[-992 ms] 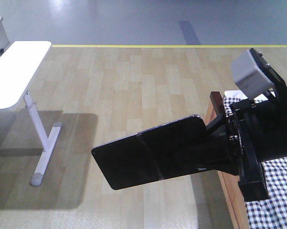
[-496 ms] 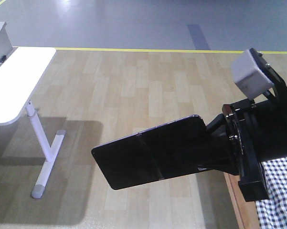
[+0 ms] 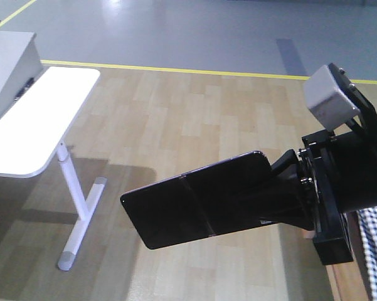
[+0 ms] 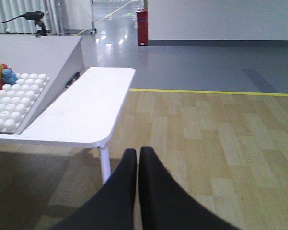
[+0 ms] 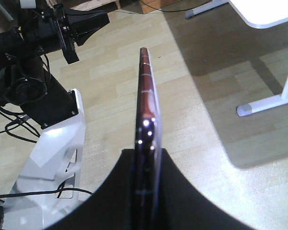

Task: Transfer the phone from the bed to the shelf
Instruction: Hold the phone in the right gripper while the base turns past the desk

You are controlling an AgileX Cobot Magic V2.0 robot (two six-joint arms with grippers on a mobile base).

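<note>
Black phone, end hidden in right gripper

phone: glossy black, pinkish edge | bed: black-white check, seemingly | table: white | floor line: yellow

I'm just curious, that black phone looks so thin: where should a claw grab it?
Grip the phone at one short end, coming in lengthwise and squeezing its two broad flat faces, as the right claw does now. Seen edge-on, its rim looks too narrow to pinch securely.
</note>
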